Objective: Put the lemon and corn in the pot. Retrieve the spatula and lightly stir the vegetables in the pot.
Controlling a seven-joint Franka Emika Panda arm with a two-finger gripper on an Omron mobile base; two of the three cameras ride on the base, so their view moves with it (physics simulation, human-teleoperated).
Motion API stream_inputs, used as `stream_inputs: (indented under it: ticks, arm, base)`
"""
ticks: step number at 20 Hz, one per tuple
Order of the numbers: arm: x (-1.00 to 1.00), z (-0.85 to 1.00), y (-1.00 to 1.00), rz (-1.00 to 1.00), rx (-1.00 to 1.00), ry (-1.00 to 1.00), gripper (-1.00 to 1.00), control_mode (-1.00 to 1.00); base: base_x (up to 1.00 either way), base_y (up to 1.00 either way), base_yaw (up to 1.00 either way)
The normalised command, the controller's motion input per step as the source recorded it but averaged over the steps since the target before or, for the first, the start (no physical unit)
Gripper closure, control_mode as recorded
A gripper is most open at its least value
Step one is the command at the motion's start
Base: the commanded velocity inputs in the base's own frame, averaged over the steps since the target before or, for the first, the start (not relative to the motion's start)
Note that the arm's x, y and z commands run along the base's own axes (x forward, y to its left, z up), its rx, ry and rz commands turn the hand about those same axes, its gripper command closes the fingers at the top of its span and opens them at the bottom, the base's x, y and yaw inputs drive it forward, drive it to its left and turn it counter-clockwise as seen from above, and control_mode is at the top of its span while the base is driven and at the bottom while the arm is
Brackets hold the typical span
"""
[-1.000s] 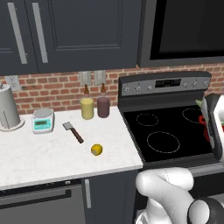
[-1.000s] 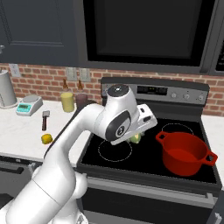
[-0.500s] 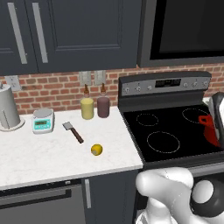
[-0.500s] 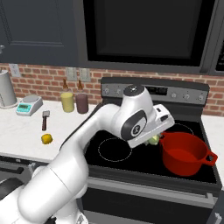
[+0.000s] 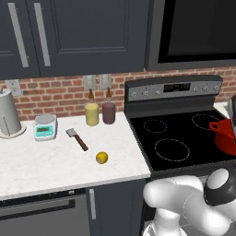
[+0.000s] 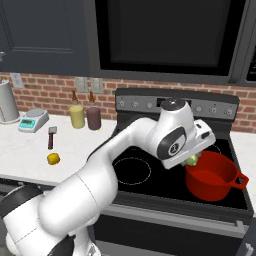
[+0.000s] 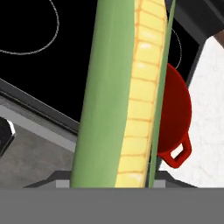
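A home kitchen is shown. A black glass-top stove (image 5: 184, 138) with ring-marked burners and a knobbed control panel (image 6: 150, 104) is set against a red brick backsplash (image 5: 50, 94). Dark panelled cabinets (image 5: 69, 37) with bar handles are mounted above a white marbled surface (image 5: 55, 161). A kitchen scale (image 5: 45, 127), two jars (image 5: 92, 113), a spatula (image 5: 76, 138), a lemon (image 5: 102, 158) and a red pot (image 6: 212, 175) are seen.

The white arm reached forward and to the right from its base, elbow bent, with the dark-jointed wrist turned down. Its gripper (image 6: 192, 159) hung at the end of that reach, mostly hidden behind the bulky white hand. From the hand's own camera the corn (image 7: 131, 92) stood lengthwise between the fingers, clamped there, its green husk and yellow kernels close against the lens.
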Motion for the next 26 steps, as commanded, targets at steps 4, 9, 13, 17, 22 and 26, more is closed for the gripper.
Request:
stream_inputs:
  ticks: [4, 9, 13, 17, 22, 26]
  arm:
    - [0.29, -0.13, 0.00, 0.00, 0.11, 0.06, 1.00, -1.00]
    - [0.20, -0.26, -0.16, 0.00, 0.11, 0.09, 1.00, -1.00]
    - [0.33, -0.36, -0.29, 0.00, 0.11, 0.08, 1.00, -1.00]
    - [0.41, -0.33, -0.19, 0.00, 0.10, 0.01, 1.00, -1.00]
    - [0.33, -0.28, -0.14, 0.00, 0.05, 0.00, 1.00, -1.00]
    - [0.12, -0.25, -0.25, 0.00, 0.00, 0.00, 1.00, -1.00]
  base:
    - [0.00, 0.00, 0.00]
    - [0.00, 0.00, 0.00]
    - [0.00, 0.00, 0.00]
    - [0.00, 0.00, 0.00]
    - [0.00, 0.00, 0.00]
    - [0.00, 0.00, 0.00]
